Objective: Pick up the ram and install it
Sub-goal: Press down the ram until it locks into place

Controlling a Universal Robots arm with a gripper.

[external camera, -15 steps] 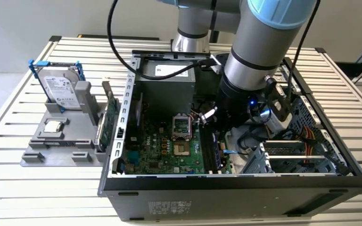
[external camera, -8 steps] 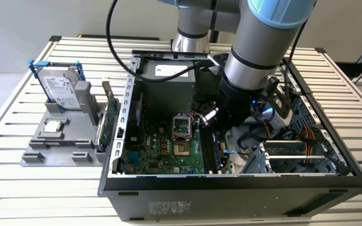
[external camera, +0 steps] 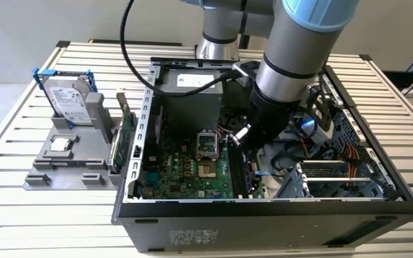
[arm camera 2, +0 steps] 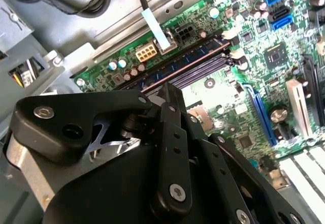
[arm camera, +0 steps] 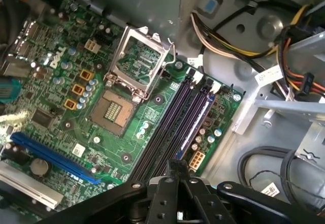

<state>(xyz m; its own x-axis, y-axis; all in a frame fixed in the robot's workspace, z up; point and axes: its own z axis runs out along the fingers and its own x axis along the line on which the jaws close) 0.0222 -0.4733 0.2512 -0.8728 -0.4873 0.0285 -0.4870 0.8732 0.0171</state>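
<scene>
Lowered hand (arm camera: 175,176) at slots (arm camera: 177,117), fingers at the RAM stick.

— What is sitting outside the open black computer case (external camera: 264,223)?

— A silver hard drive with blue rails (external camera: 69,102) is standing upright in a grey holder block (external camera: 66,169), on the exterior view's left.

— And inside?

— A green motherboard (arm camera: 61,92) is lying flat, its empty metal-framed processor socket (arm camera: 137,61) sitting beside dark memory slots (arm camera: 175,125).
</scene>
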